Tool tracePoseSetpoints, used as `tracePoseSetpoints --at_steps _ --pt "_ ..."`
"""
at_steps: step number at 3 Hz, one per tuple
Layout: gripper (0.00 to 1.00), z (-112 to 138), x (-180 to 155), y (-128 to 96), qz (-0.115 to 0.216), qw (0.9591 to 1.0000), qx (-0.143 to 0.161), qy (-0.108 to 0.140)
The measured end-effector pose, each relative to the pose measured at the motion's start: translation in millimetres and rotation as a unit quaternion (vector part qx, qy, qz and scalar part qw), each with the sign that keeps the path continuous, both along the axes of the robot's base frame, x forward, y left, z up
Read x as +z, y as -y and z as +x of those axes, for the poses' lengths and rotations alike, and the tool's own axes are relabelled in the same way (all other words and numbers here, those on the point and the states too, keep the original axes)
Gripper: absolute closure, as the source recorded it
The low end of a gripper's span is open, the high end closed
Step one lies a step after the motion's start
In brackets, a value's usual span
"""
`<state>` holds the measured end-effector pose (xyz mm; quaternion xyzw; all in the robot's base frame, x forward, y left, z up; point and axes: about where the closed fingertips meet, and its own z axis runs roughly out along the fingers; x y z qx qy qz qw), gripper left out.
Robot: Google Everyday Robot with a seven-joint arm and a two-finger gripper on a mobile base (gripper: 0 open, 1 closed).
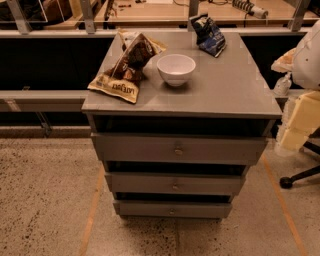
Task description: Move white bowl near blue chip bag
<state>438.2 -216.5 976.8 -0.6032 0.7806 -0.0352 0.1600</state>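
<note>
The white bowl (176, 69) stands upright on the grey drawer cabinet's top (220, 95), a little in front of its middle. The blue chip bag (208, 34) lies crumpled at the far right corner of the top, about a bowl's width behind and to the right of the bowl. My white arm (307, 55) comes in at the right edge of the view. My gripper (283, 82) hangs there beside the cabinet's right side, well away from the bowl and holding nothing that I can see.
A larger brown and tan snack bag (125, 67) lies on the left of the top, close to the bowl. The cabinet has three drawers (177, 149). A rail and a wooden table (165, 12) stand behind. A chair base (300, 177) is on the floor at the right.
</note>
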Motion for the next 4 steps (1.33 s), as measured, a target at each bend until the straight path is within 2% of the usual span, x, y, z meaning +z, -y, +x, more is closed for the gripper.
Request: tracePoseSetpoints --at_steps 1,2,3,4 --pt "0.0 0 0 0 0.0 1.0 0.0 0.0" --pt "0.0 3 6 -4 0.015 0.9997 0.008 0.019" --pt "0.0 46 11 -19 0.03 0.9961 0.064 0.053" --pt "0.0 108 7 -39 0.023 0.9879 0.131 0.08"
